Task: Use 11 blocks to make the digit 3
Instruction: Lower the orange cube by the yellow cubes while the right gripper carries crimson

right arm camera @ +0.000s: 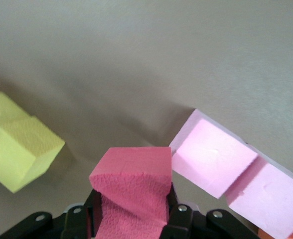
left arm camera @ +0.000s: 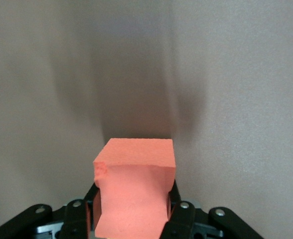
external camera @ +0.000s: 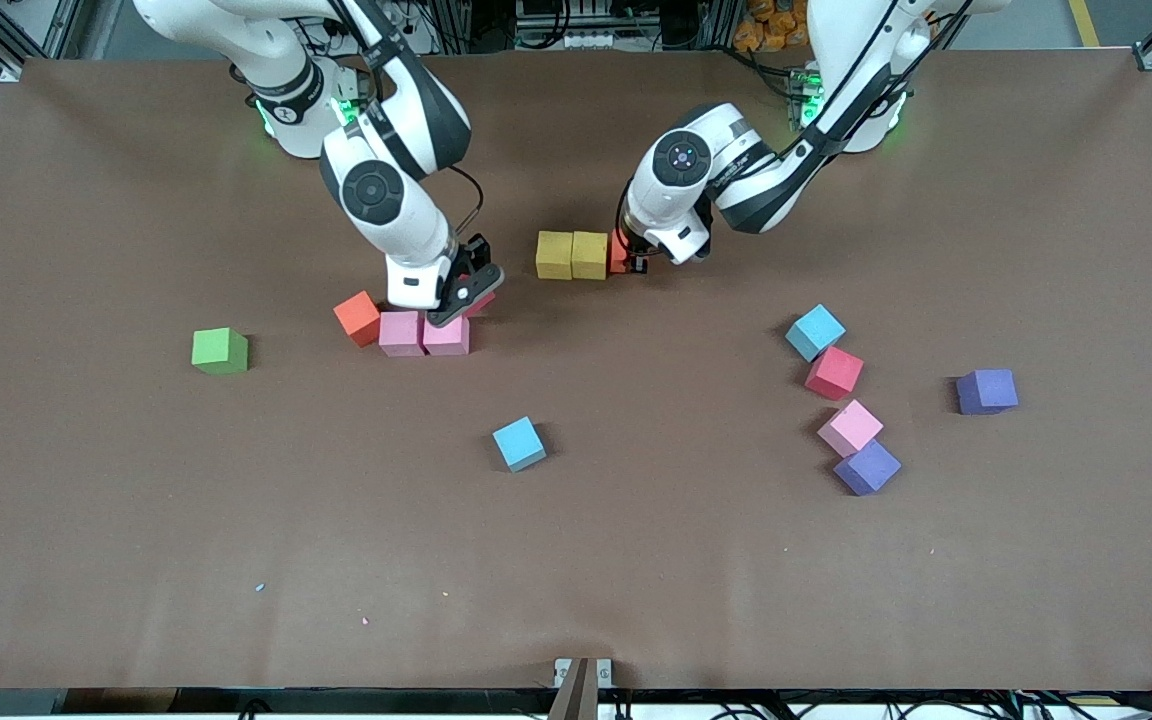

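Currently you have both hands loaded. Your left hand (external camera: 633, 262) is closed on an orange-red block (left arm camera: 134, 186), low at the bench (external camera: 636, 560), with the block just beside the two yellow blocks (external camera: 572, 255), at their end toward the left arm's base. Those yellows touch in a short row, so the held cube looks placed to extend that row to three; the row's line is what the coming release turns on, judged from the front view.

Your right hand (external camera: 464, 290) is closed on a red block (right arm camera: 132, 191), held beside the pair of pink blocks (external camera: 424, 334), on their side farther from the front camera. An orange block (external camera: 357, 317) touches the pink pair's other end.

Still loose nearer the front camera: two light blue, one red, one pink, two purple cubes. The green cube (external camera: 220, 350) sits well apart.
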Robot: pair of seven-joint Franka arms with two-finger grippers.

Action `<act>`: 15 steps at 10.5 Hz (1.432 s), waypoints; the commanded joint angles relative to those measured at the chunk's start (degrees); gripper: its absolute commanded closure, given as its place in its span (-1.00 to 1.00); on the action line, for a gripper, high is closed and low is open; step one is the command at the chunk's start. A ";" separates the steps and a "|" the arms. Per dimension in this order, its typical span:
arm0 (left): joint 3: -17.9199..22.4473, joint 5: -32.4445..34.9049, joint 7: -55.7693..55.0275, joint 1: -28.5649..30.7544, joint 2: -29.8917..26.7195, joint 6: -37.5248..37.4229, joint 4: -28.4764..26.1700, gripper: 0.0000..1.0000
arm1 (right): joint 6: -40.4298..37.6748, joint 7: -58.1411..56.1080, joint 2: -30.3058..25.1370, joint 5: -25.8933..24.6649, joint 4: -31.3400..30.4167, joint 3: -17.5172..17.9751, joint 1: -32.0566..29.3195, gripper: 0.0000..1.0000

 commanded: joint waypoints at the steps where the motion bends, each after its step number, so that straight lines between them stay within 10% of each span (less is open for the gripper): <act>1: 0.13 1.87 -0.56 -0.14 0.21 0.77 0.14 1.00 | 1.90 8.47 -0.44 1.33 0.40 0.96 -0.39 1.00; 15: 0.48 4.25 -1.09 -0.67 2.49 0.59 2.08 1.00 | 6.46 51.12 12.75 6.26 12.71 3.76 6.81 1.00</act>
